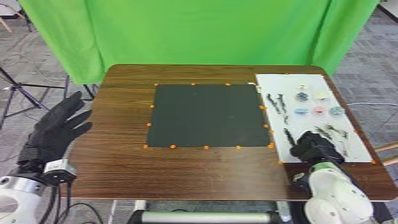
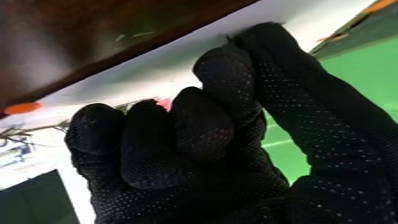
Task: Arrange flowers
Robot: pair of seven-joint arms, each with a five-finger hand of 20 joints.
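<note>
Pinching a dark twig [image 1: 289, 136] by its end, the right hand [image 1: 316, 147] is curling its fingers inward, its thumb meeting the finger beside it, at the near end of a white board [image 1: 278, 145]. The board is lying along the table's right edge, and the twig is pointing toward the far edge. The flowers are resting in rows on the board's far half: pale ones farthest, a dark grey-green one [image 1: 302, 96] among them, then a blue [image 1: 300, 111], a pink [image 1: 319, 110] and a teal one [image 1: 337, 111] side by side. More dark twigs [image 1: 282, 102] are lying to their left, and dark sprigs [image 1: 331, 130] are lying nearer the right hand. A black sheet [image 1: 209, 115] is covering the table's middle. Beyond the table's left edge, the left hand [image 1: 53, 132] is holding its fingers nearly straight, gripping nothing.
</note>
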